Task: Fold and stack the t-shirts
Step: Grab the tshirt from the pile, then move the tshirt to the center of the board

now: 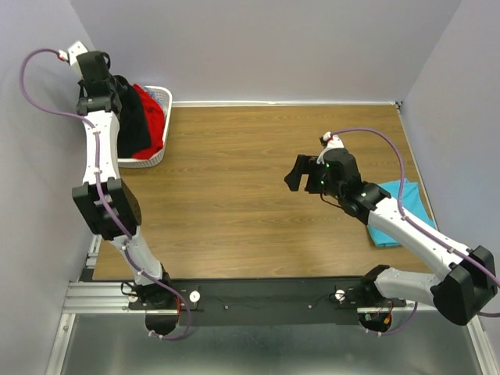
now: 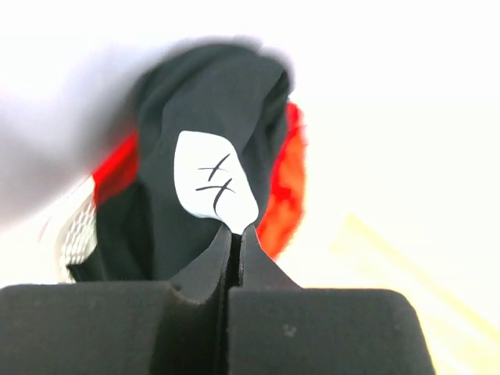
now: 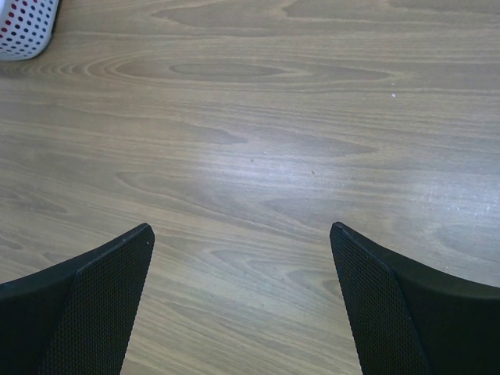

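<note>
Black shirt (image 1: 131,125) is hanging in a bunch between the left gripper (image 1: 100,84) and the basket (image 1: 162,94) at the far left corner of the table (image 1: 234,172). In the left wrist view, the left gripper (image 2: 237,230) is holding its jaws pressed together, pinching a fold of the black shirt (image 2: 195,109) just below the white label (image 2: 215,183), which is showing two dark pen strokes. Red shirt (image 1: 153,113) is lying in the basket to the right of the black cloth, and the red shirt (image 2: 285,187) is showing on both sides of it in the wrist view, which is blurred and washed out. Turquoise shirt (image 1: 393,232) is lying on the table near its right edge, well apart from the basket and partly hidden by the right arm (image 1: 406,226). Right gripper (image 1: 301,173) is hovering over bare wood right of the table's middle; in its wrist view the right gripper (image 3: 242,230) is standing wide open, gripping nothing, with the basket (image 3: 23,27) showing at the far left.
</note>
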Robot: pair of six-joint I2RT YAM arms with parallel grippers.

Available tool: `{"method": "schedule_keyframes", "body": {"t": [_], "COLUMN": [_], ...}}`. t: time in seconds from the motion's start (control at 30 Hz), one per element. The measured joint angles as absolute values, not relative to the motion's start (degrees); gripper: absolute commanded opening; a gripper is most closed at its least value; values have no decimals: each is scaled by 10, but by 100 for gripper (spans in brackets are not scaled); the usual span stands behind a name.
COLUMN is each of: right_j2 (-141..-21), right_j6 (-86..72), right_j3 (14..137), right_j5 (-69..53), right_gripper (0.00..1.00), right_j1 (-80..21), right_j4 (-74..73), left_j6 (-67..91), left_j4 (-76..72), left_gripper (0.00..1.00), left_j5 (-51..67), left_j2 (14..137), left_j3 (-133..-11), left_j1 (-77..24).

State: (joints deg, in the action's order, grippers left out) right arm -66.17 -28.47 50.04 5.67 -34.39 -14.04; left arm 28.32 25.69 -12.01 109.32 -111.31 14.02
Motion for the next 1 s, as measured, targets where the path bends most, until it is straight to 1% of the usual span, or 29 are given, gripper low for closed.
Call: {"method": "schedule_keyframes", "body": {"t": [0.2, 0.3, 0.47, 0.67, 0.7, 0.77, 0.8, 0.9, 1.0], "right_j2": [-683, -683, -682, -665, -659, -647, -640, -628, -626], "right_j6": [-283, -279, -272, -269, -269, -269, -270, -272, -276], "right_j3": [538, 559, 584, 587, 587, 587, 587, 584, 575], "right_j5": [57, 57, 58, 71, 75, 83, 88, 98, 103], "right_gripper": [100, 100, 100, 100, 100, 100, 100, 100, 100], "right_j1": [-344, -344, -344, -344, -344, -344, -344, -344, -344], "right_j4": [-146, -147, -146, -147, -147, -147, -147, -147, -147], "left_j6": [260, 245, 231, 242, 249, 258, 263, 278, 290], "left_j4": [233, 222, 197, 133, 122, 94, 87, 76, 71], "left_gripper": [0, 0, 0, 0, 7, 8, 22, 49, 52], "left_j5": [-56, -34, -21, -15, -14, -17, -18, -18, -9], "left_j2": [998, 957, 877, 777, 772, 771, 778, 832, 915], "left_j3": [-1133, -1139, -1122, -996, -976, -938, -915, -887, -887], "left_j1": [127, 95, -10, -159, -180, -217, -241, -297, -342]}}
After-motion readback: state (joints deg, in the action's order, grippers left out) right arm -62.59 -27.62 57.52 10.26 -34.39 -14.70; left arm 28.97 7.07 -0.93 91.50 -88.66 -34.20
